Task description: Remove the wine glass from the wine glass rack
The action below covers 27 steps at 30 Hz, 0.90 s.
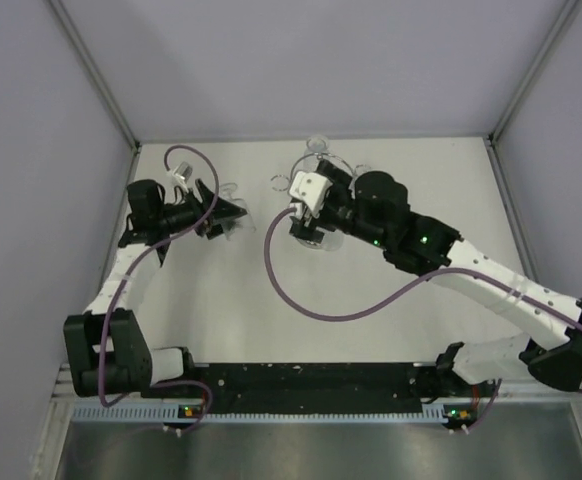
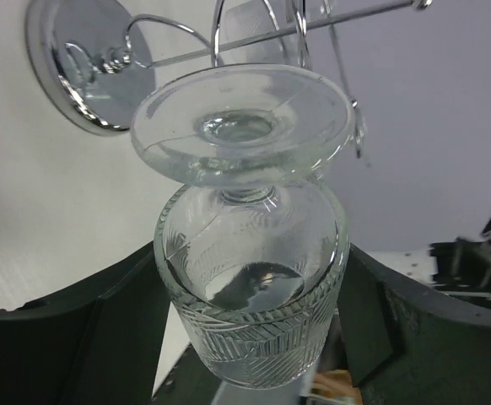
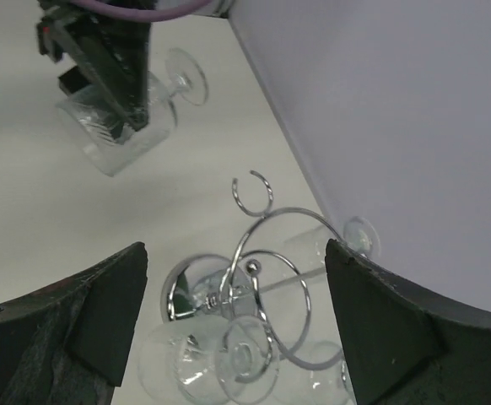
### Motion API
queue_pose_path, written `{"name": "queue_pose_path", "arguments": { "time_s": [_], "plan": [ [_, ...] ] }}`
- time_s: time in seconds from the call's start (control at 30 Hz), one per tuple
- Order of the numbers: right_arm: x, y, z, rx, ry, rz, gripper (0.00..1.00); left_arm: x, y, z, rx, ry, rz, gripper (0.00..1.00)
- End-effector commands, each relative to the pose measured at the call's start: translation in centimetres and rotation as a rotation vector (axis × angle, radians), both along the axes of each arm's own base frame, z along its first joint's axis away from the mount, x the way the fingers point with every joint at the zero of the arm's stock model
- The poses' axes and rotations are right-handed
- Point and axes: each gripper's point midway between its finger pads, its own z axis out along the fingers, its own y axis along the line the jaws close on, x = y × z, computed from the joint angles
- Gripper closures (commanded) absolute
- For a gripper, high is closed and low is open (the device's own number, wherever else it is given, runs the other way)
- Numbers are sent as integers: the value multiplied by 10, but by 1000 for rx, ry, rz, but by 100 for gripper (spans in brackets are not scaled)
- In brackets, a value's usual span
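The white table [image 1: 221,300] spreads out under me, shut in by pale walls. My right arm [image 1: 491,280] reaches across it from the right side, and my left arm [image 1: 121,270] runs up the left side. The wine glass rack [image 3: 188,289] stands near the far wall, directly under my right wrist. Its chrome rings curl up from a round mirrored base, and other glasses [image 3: 186,375] sit among the wires. My right gripper [image 3: 233,253] hovers over the rack with its fingers spread wide, one to each side of the wires, gripping nothing. My left gripper [image 2: 250,261] is closed on the wine glass [image 2: 250,312], with the fingers [image 2: 85,337] pressing the cut-patterned bowl from both sides. The glass is tilted, its foot pointing away from my wrist, and the rack shows beyond it in my left wrist view. The glass is off the rack and well apart from it, to the rack's left. I cannot tell whether it touches the table. A small loop-ended arm [image 3: 252,192] of the rack curls up beside the wall.
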Motion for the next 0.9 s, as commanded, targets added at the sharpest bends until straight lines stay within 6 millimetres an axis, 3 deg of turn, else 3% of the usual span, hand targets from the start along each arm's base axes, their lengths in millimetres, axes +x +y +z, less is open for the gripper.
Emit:
{"name": "queue_pose_path", "arguments": {
  "time_s": [0.0,0.13,0.3,0.33,0.37,0.53,0.7,0.87],
  "plan": [
    [-15,38,-4,8,-26,36,16,4,-1,49,-320,90,-43,100],
    [-22,65,-13,-4,20,59,23,11,12,55,-453,270,43,100],
    [-22,86,-29,-18,-4,76,32,11,12,53,-454,285,42,100],
    [-20,89,-32,-18,-14,65,32,10,12,20,-503,614,115,100],
    [-19,93,-38,-19,-17,58,33,-7,9,29,-488,559,104,100],
    [-12,103,-31,63,1,-18,37,-7,9,29,-487,559,104,100],
    [-18,123,-44,69,55,30,37,-7,9,29,-487,559,104,100],
    [-8,133,-47,113,109,-29,38,-7,9,29,-487,559,104,100]
  ]
}}
